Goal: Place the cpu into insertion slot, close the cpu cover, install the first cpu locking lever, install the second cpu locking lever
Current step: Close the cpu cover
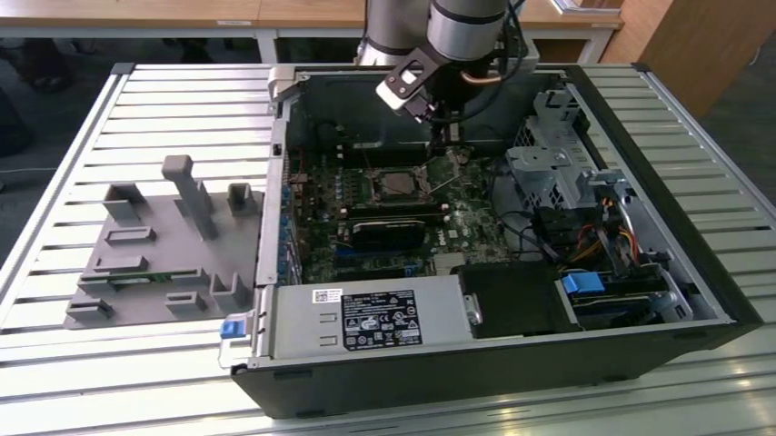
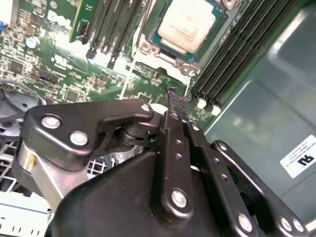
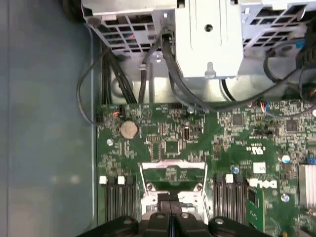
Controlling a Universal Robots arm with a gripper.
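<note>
One slatted metal table carries the whole job, and on it sits the biggest item, an open black computer case lying on its side. Beside the case, toward the exterior view's left, rests a grey fixture block with upright posts, well apart from where I am working. Inside the case a silver power supply lies along the near wall, and a green motherboard covers the floor.

My arm reaches down into the case from the far side, and my gripper hangs low over the board, just beside the socket. Its fingers are clenched tip to tip in both wrist views, and I see nothing pinched between them.

Next down in size, the cpu cover is swung open off the socket; in the first wrist view green board shows through its square cut-out, and my fingertips sit at its near edge. I cannot tell whether they touch it.

Smaller again, the insertion slot lies between rows of long black slots. Smallest, the cpu sits seated flat in that slot, silver top up and uncovered.
</note>
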